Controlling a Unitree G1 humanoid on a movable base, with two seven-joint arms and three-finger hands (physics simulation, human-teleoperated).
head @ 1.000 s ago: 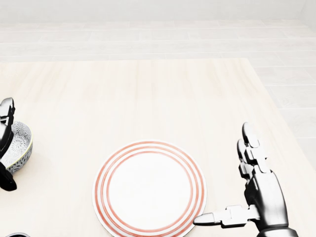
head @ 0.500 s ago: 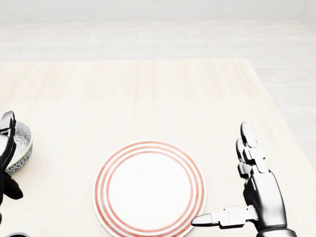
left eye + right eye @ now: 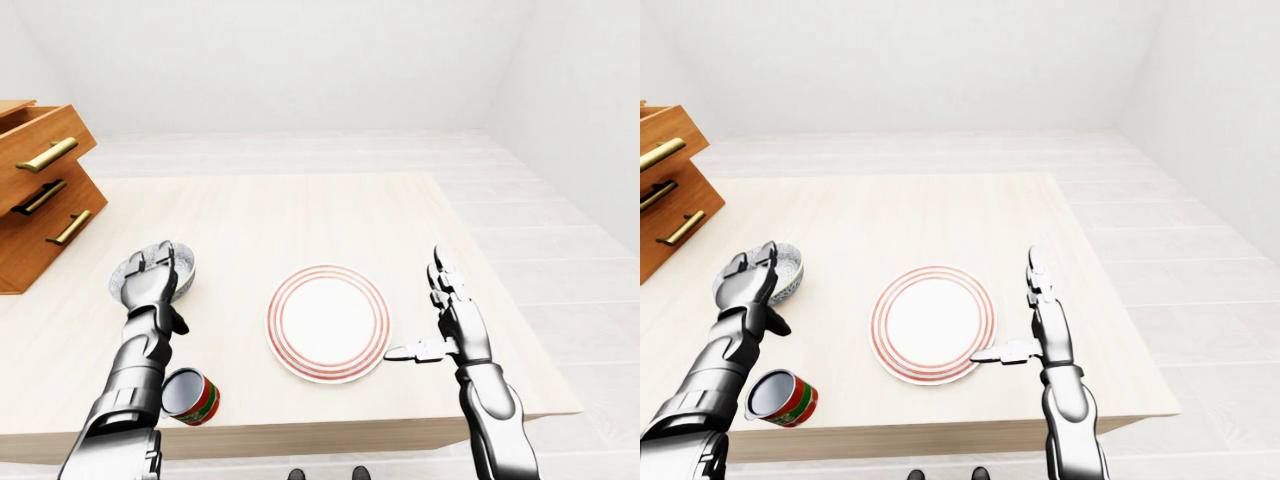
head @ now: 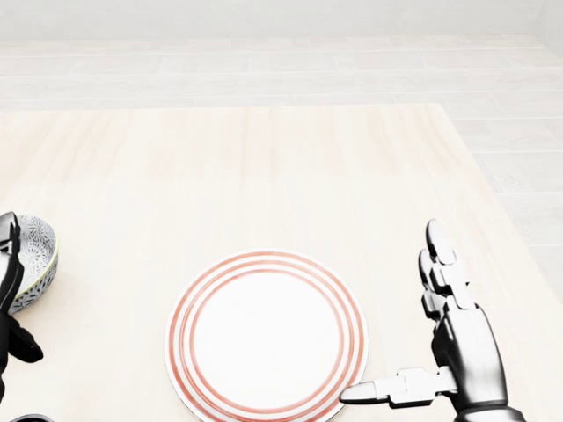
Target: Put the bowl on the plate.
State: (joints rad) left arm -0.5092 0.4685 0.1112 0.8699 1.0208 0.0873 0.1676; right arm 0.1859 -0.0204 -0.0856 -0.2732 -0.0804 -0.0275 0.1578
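Left robot hand (image 3: 151, 279) at bowl (image 3: 186, 268), red-ringed plate (image 3: 328, 322) beside spread right robot hand (image 3: 450, 322)

left hand (image 3: 150, 278) knuckles up, right hand (image 4: 466, 347) fingers (image 4: 437, 244) spread

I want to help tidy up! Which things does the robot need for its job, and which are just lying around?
For the job: bowl, with the left hand at it; red-ringed plate.
Just lying about: red and green can; wooden drawers.
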